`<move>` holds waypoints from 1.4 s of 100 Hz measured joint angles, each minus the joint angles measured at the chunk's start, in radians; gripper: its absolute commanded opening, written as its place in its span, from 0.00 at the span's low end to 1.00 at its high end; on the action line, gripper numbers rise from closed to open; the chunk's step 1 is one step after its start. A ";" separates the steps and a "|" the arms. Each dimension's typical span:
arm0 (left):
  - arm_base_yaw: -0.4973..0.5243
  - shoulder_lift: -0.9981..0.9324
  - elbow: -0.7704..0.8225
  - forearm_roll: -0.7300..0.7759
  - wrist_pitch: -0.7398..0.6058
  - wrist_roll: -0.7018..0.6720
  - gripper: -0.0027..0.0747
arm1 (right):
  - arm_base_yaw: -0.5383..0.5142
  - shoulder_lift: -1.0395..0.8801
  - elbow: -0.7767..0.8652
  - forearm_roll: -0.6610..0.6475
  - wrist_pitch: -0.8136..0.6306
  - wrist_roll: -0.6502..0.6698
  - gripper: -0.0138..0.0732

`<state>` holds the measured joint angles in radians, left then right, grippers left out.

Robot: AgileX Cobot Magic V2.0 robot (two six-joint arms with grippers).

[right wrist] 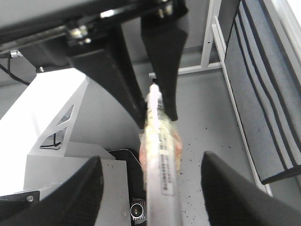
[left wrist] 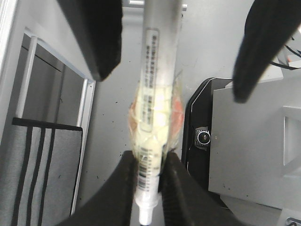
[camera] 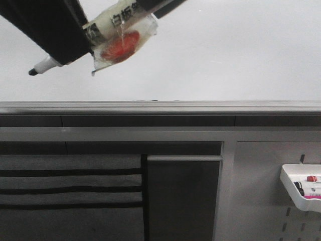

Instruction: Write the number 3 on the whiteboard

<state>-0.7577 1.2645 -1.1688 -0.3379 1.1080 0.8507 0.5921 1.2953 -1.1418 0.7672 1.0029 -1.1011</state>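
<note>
The whiteboard [camera: 210, 55] above its grey rail [camera: 160, 106] bears no number 3 yet; all the writing remains, I judge. My left claw [left wrist: 149, 176] pinches the marker [camera: 108, 30] near its tip; my right claw [right wrist: 149, 183] gapes around its barrel. A white tray [camera: 301, 193] hangs below the rail.

Whiteboard [camera: 225, 55] face is bare to the right and below the marker [camera: 108, 27], open room there. Top-left corner blocked: left end effector [camera: 65, 47] clamped on the marker near its tip, taped red wad on the barrel. Grey edge rail [camera: 160, 106] bounds the board's lower side. White tray [camera: 296, 193] sticks out of the perforated panel [camera: 261, 201], lower right.
</note>
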 measured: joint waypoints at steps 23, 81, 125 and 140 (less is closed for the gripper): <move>0.000 0.000 -0.004 0.000 0.002 0.000 0.01 | 0.000 0.000 0.000 0.000 0.004 0.000 0.40; 0.000 0.000 -0.006 -0.004 0.014 0.007 0.02 | 0.000 0.000 0.000 -0.002 0.008 -0.002 0.10; 0.000 0.000 -0.022 0.041 -0.017 -0.016 0.52 | 0.000 0.000 0.000 -0.011 0.006 -0.002 0.10; 0.003 -0.050 -0.036 0.145 -0.059 -0.119 0.52 | 0.000 -0.025 0.000 -0.116 -0.050 0.092 0.10</move>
<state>-0.7549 1.2142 -1.2051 -0.1934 1.0485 0.7319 0.5921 1.2699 -1.1418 0.6509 0.9531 -1.0086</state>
